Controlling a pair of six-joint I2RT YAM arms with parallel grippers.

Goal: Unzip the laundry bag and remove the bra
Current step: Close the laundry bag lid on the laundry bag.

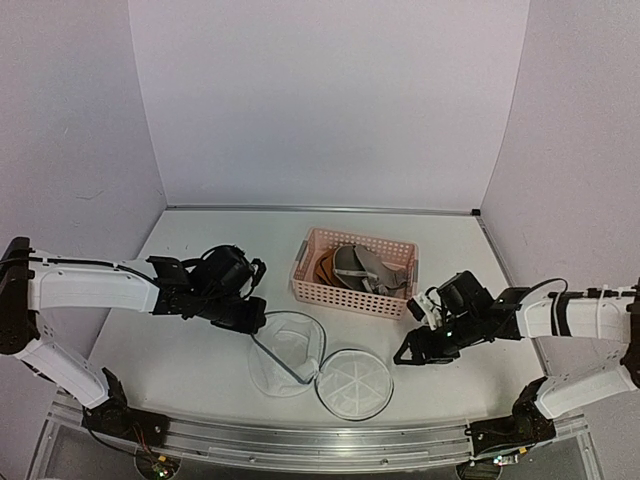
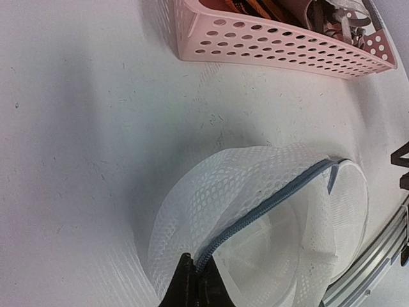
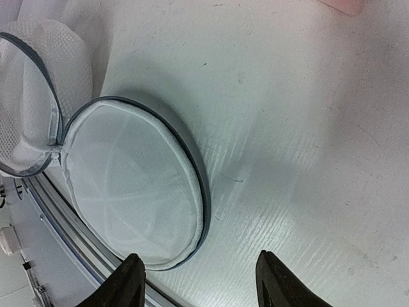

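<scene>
The white mesh laundry bag lies unzipped on the table, its round ribbed lid flipped open flat beside it. My left gripper is shut on the bag's dark zip rim, pinching it between the fingertips. The grey bra with its orange-brown inner side lies in the pink basket behind the bag. My right gripper hovers low to the right of the lid, open, with only bare table between its fingers.
The pink perforated basket stands close behind the bag. A metal rail runs along the table's near edge, just past the lid. White walls close in the back and both sides.
</scene>
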